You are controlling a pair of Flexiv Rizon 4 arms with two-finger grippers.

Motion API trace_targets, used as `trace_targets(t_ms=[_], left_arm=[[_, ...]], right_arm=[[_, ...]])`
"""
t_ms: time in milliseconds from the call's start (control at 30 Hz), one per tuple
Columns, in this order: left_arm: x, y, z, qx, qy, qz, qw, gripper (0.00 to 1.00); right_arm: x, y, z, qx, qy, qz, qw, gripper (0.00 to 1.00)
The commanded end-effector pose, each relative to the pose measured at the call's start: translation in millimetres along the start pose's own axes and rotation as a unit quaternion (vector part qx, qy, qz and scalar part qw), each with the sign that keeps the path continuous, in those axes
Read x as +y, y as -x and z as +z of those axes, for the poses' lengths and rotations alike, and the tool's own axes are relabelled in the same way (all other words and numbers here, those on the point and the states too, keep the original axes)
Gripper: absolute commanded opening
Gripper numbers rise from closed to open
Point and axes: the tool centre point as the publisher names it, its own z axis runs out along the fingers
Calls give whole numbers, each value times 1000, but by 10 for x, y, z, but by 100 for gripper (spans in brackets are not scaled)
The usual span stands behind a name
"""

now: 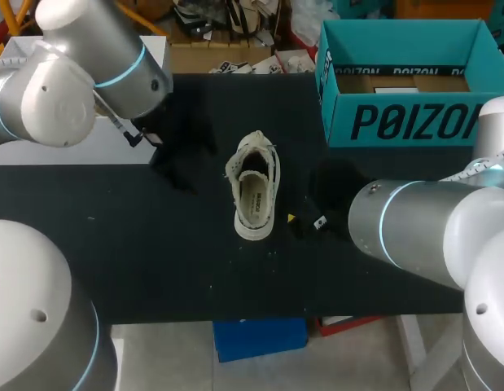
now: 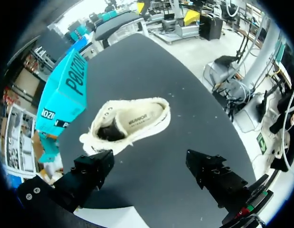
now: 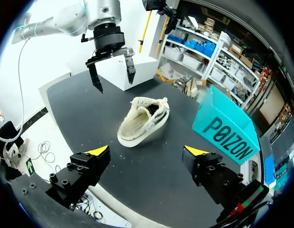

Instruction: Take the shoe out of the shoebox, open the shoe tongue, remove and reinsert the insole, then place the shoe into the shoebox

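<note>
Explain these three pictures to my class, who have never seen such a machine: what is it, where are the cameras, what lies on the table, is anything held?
It is a robot with a left arm and a right arm. One picture looks down from above and behind; the other two come from cameras on each wrist. A pale shoe stands on the black table, outside the teal box. The left end effector and the right end effector are both open and hold nothing.

Cream, perhaps off-white shoe [image 1: 254, 189]; teal shoebox [image 1: 414, 122]
</note>
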Motion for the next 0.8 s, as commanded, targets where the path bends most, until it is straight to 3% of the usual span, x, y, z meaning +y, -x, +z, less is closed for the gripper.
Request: trace_targets(t_ms=[33, 133, 267, 433, 500, 533, 667, 800], left_arm=[[-19, -68, 28, -95, 82, 380, 916, 100], [24, -126, 70, -123, 90, 501, 852, 100], [78, -140, 35, -135, 55, 589, 795, 100], [169, -39, 32, -135, 42, 654, 743, 100], [168, 31, 28, -148, 24, 662, 735, 100], [170, 53, 35, -145, 28, 683, 716, 95], [153, 120, 100, -136, 7, 731, 668, 100], [111, 184, 161, -111, -25, 764, 635, 86]], right_arm=[[-63, -30, -58, -2, 7, 0, 1000, 100], [-63, -30, -58, -2, 7, 0, 1000, 100], [-63, -30, -58, -2, 7, 0, 1000, 100], [-63, -30, -58, -2, 7, 0, 1000, 100], [-63, -30, -58, -2, 7, 0, 1000, 100], [-63, -30, -58, -2, 7, 0, 1000, 100], [-63, -30, -58, -2, 7, 0, 1000, 100], [-63, -30, -58, -2, 7, 0, 1000, 100]])
